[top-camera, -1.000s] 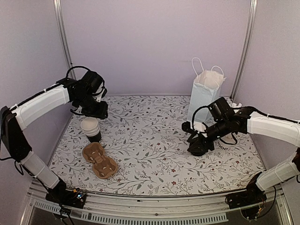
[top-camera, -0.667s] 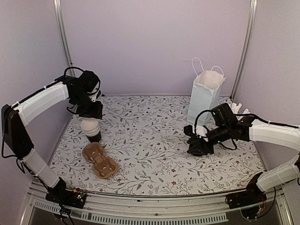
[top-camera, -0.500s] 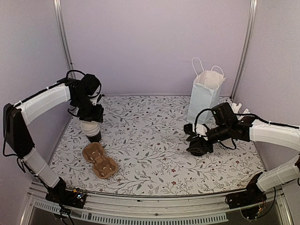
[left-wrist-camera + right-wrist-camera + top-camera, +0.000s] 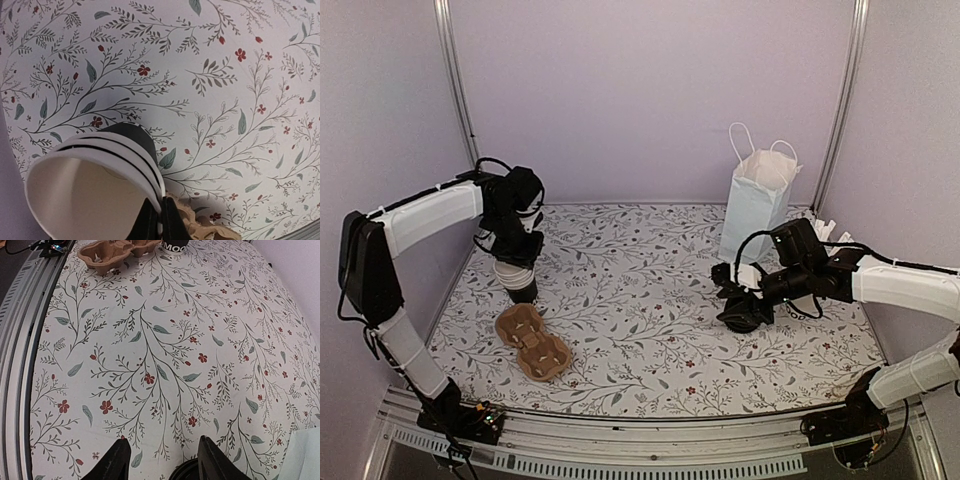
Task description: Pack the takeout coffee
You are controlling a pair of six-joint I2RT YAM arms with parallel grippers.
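Note:
A stack of nested black paper cups [image 4: 518, 281], white inside, stands at the left of the floral mat. In the left wrist view the stack [image 4: 107, 165] fills the lower left. My left gripper [image 4: 160, 222] is shut on the rim of the top cup, one finger inside and one outside. My left gripper [image 4: 517, 252] hangs right over the stack. My right gripper [image 4: 165, 460] is open well above the mat at the right. A round black lid [image 4: 187, 472] shows at the frame's bottom edge between its fingers. The right gripper [image 4: 740, 308] is in front of the pale-blue bag [image 4: 755, 205].
A brown cardboard cup carrier [image 4: 532, 342] lies just in front of the cup stack; its edge [image 4: 202, 227] shows under my left fingers. The carrier [image 4: 117, 250] and a black cup [image 4: 175, 245] are far off in the right wrist view. Small white items [image 4: 825, 228] lie by the right wall.
My left gripper came down onto the cup stack and shut on the top cup's rim. The right arm shifted slightly and then stayed still, jaws unchanged.

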